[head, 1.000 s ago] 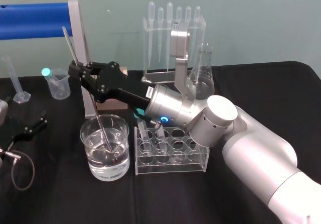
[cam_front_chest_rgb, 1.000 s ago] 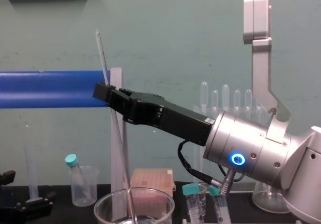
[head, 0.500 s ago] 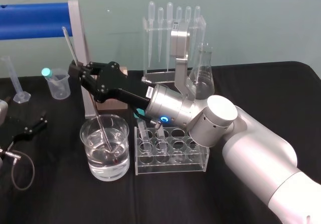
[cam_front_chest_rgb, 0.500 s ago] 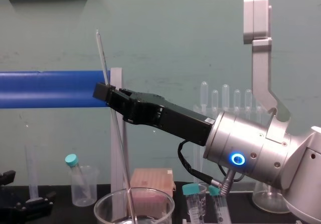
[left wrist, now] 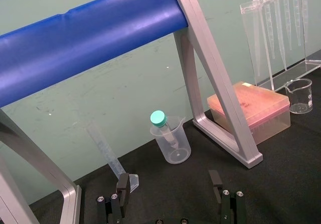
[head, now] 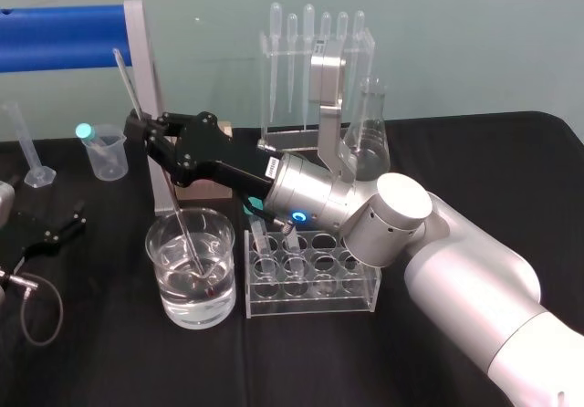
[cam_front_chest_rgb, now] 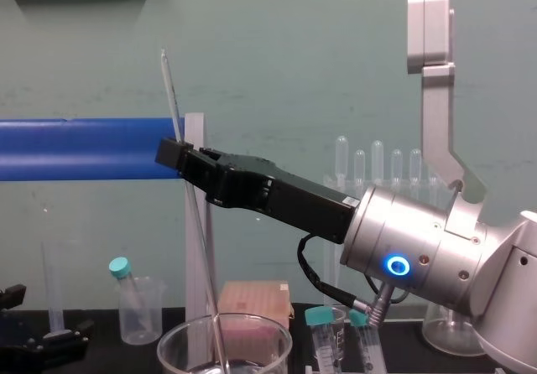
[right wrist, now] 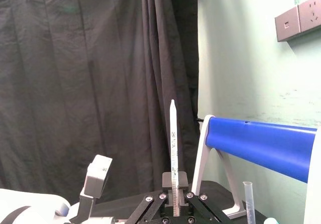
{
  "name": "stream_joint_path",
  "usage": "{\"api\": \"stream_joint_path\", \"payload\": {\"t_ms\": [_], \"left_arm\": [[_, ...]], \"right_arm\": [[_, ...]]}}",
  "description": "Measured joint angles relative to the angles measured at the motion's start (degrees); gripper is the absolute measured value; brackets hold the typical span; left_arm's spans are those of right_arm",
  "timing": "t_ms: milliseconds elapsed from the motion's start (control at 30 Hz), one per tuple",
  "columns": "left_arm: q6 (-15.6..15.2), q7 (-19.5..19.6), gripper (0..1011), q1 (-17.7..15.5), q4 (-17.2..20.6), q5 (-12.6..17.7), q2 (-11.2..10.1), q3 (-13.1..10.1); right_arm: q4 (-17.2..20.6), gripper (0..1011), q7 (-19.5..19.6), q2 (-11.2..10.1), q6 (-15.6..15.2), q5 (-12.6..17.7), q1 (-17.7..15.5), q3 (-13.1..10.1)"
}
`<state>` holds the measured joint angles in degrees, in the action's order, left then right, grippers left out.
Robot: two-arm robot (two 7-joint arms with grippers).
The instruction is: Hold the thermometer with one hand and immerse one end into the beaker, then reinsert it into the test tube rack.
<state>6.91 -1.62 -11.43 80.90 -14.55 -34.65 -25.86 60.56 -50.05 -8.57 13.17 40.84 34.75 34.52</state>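
My right gripper (head: 141, 126) is shut on the thermometer (head: 128, 88), a long thin glass rod, gripping it in its upper part. The rod slants down into the large beaker (head: 151, 243) of water, and its reddish lower end rests near the bottom. In the chest view the thermometer (cam_front_chest_rgb: 170, 97) sticks up above the right gripper (cam_front_chest_rgb: 172, 154) and runs down into the beaker (cam_front_chest_rgb: 172, 340). The right wrist view shows the rod (right wrist: 173, 133) clamped between the fingers (right wrist: 166, 180). The clear test tube rack (head: 310, 284) stands just right of the beaker. My left gripper (left wrist: 168, 181) is parked open at the far left.
A pipette stand (head: 315, 69) and a conical flask (head: 370, 142) are behind the rack. A silver frame with a blue bar (head: 64, 37), a small beaker holding a teal-capped tube (head: 102, 151), a graduated cylinder (head: 27, 147) and a pink box (left wrist: 251, 108) fill the back left.
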Motion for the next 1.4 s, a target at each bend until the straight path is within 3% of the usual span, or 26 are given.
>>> {"api": "stream_joint_path", "payload": {"t_ms": [1400], "left_arm": [[0.0,0.0,1008,0.0,0.0,0.0,0.0,0.0]], "right_arm": [[0.0,58,0.0,0.0,0.0,0.0,0.0,0.0]]}}
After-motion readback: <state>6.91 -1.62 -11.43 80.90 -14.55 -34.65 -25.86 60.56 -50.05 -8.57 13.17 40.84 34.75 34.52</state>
